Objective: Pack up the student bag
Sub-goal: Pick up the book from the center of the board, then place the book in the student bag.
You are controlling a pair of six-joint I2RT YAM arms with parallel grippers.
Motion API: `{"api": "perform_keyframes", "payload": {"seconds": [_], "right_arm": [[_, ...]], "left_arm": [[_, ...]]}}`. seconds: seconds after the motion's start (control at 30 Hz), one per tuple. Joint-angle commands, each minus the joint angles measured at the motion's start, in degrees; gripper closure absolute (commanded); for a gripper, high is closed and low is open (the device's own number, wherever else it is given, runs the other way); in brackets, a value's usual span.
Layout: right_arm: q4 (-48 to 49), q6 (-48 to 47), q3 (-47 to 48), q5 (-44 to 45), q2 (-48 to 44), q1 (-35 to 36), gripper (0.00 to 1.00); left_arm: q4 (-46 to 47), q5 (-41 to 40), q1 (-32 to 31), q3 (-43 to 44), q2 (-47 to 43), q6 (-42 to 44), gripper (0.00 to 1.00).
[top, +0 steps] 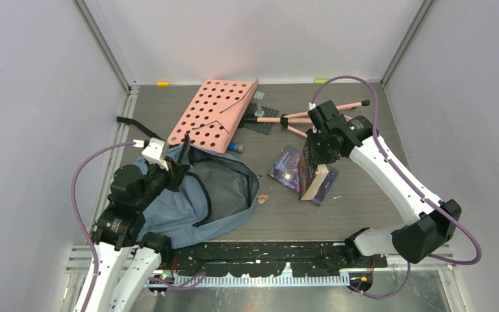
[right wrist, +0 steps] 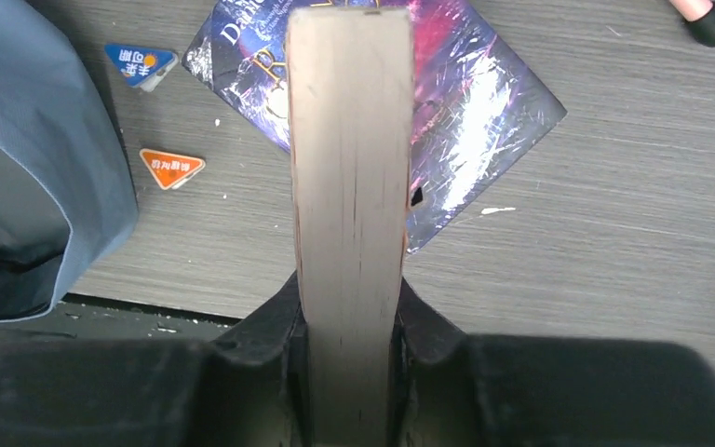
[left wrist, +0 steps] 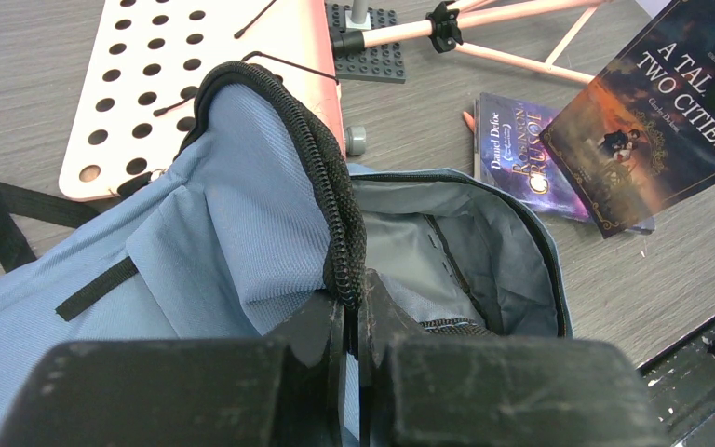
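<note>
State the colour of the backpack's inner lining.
Light grey lining inside the soft blue-grey fabric backpack; clearest in left wrist view.

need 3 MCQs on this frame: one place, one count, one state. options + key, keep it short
1. Where does the purple glossy Robinson Crusoe paperback lie relative to the dusty blue-grey fabric backpack?
A. Inside it
B. Flat on the grey wood-grain table, to its right
C. Under it

2. How many books show?
A. Two
B. Three
C. Five

3. The backpack's main opening is:
A. Zipped shut
B. Open, with nothing holding it
C. Open, its black zipper edge pinched by the left gripper

Key:
1 B: the left wrist view shows it on the table beyond the bag's mouth.
2 A: that paperback, plus the A Tale of Two Cities book clamped in the right gripper.
3 C: the grey lining shows, and the fingers are closed on the zipper.
</note>
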Motion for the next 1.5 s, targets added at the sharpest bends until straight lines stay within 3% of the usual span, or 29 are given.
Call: {"api": "perform_keyframes", "payload": {"seconds": [0.0, 0.07, 0.17, 0.27, 0.37, 0.5, 0.63, 1.07, 1.47], "right_arm": [[-0.5, 0.4, 4.5, 1.4, -1.8, 0.4, 0.9], [-2.0, 0.0, 8.4, 2.4, -2.0, 0.4, 0.99], [-3.6, 0.3, 15.4, 2.8, -3.0, 0.4, 0.99], [1.6, 3.1, 17.0, -1.2, -6.8, 0.4, 0.99], [10.1, 7.9, 12.3, -7.2, -10.8, 0.4, 0.99], [28.8, 15.4, 0.8, -18.9, -16.6, 1.0, 0.99], [44.1, 20.1, -7.5, -25.3, -17.1, 3.6, 0.99], [60.3, 22.0, -13.9, -23.5, -6.6, 16.9, 0.99], [78.8, 26.2, -15.1, -21.2, 2.9, 25.1, 0.99]], "left_arm": [[4.3, 0.3, -0.1, 0.7, -0.9, 0.6, 1.0], [4.3, 0.3, -0.1, 0.7, -0.9, 0.6, 1.0], [4.5, 0.3, -0.1, 0.7, -1.1, 0.6, 1.0], [4.5, 0.3, -0.1, 0.7, -1.2, 0.5, 1.0], [4.7, 0.6, -0.1, 0.7, -1.1, 0.4, 1.0], [5.0, 1.5, -0.1, 0.7, -1.0, 0.3, 1.0], [5.1, 1.3, -0.1, 0.6, -1.2, 0.4, 1.0], [6.1, 1.7, -0.2, 1.0, -3.9, 2.7, 1.0], [7.0, -4.3, -0.1, 1.3, -5.6, 3.1, 1.0]]}}
